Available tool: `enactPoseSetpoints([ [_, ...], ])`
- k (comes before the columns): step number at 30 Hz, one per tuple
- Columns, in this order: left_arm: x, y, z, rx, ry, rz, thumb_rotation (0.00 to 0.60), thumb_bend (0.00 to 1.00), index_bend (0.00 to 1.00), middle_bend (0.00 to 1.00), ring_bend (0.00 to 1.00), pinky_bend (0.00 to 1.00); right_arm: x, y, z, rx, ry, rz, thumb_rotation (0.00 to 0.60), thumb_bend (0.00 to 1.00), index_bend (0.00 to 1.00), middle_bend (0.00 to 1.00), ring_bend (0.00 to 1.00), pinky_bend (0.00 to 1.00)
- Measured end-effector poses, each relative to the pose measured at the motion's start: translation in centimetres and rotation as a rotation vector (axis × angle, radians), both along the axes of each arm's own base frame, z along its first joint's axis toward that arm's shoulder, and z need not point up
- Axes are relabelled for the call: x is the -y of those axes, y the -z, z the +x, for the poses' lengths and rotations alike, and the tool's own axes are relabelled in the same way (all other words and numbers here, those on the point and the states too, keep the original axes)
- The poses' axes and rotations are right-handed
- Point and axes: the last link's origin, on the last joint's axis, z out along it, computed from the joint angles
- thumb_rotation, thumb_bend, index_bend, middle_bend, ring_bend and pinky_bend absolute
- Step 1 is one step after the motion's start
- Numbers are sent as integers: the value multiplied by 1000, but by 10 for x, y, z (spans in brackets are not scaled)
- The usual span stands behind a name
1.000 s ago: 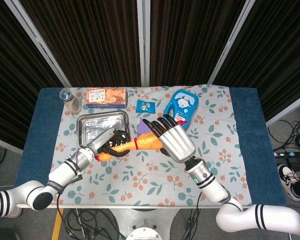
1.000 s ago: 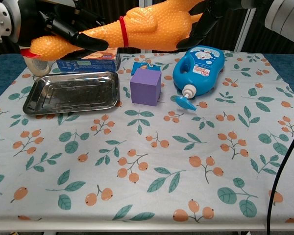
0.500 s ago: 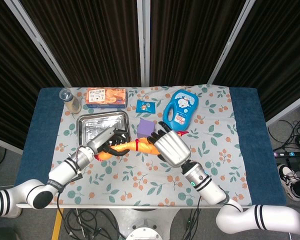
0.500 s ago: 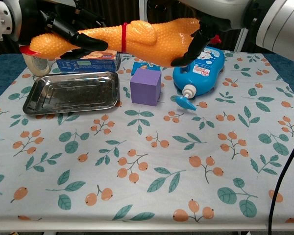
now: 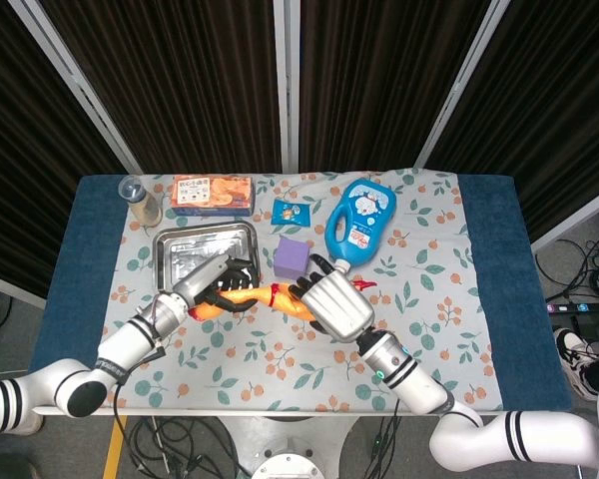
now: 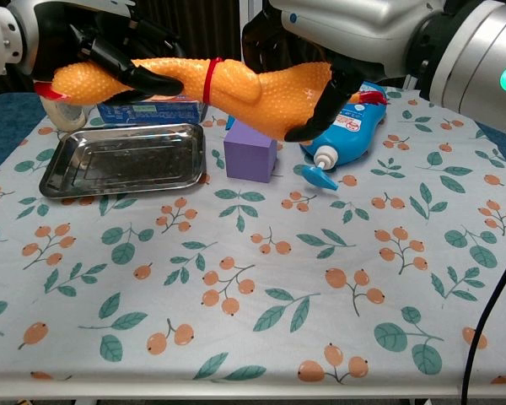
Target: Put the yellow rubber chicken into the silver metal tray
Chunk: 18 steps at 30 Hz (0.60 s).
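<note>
Yellow rubber chicken (image 6: 236, 84): held in the air above the flowered tablecloth (image 6: 253, 278), stretched left to right between both hands, with a red band around its neck. In the chest view its body is seen to hang above the purple cube (image 6: 251, 152) and just right of the silver metal tray (image 6: 122, 160); it is clear of the tray.

Right hand (image 5: 334, 304): wrapped around the thick body end of the chicken, dark fingers (image 6: 320, 110) curled under it in the chest view. In the head view the silver back of this hand is shown, and dark fingers are seen around the chicken's body.

Left hand (image 5: 225, 282): closed on the neck and head end, black fingers (image 6: 139, 74) clasped over the orange skin, above the near right part of the tray.

Silver metal tray: lying flat at the left of the cloth, nothing seen in it.

Blue bottle (image 6: 346, 122): lying on its side at the right, spout toward the near edge, partly covered by the right hand in the chest view but shown nearly whole in the head view (image 5: 360, 222).

Snack box (image 5: 212, 193), small blue packet (image 5: 290, 210) and clear jar (image 5: 140, 200): along the far side, shown plainly in the head view only.
</note>
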Motion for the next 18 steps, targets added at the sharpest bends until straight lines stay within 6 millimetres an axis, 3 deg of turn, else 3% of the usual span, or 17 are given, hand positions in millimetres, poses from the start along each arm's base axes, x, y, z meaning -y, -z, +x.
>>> enactPoseSetpoints([
  [2, 1, -1, -1, 1, -1, 3, 600, 711, 770, 836, 758, 840, 2, -3, -1, 12, 9, -9, 600, 414, 704, 700, 475, 198],
  [6, 2, -1, -4, 4, -13, 5, 600, 710, 770, 835, 758, 841, 6, -13, -3, 49, 35, -28, 600, 99, 195, 368, 238, 170],
  [8, 2, -1, -7, 8, -23, 7, 600, 710, 770, 835, 757, 840, 8, -18, -4, 67, 47, -33, 600, 23, 49, 233, 147, 147],
  [12, 2, -3, -12, 18, -42, 10, 600, 710, 770, 833, 757, 840, 9, -26, -7, 90, 76, -14, 600, 0, 0, 82, 45, 98],
  [18, 3, -6, -19, 33, -65, 17, 600, 710, 770, 832, 758, 840, 10, -38, -15, 94, 106, 0, 600, 0, 0, 51, 30, 86],
])
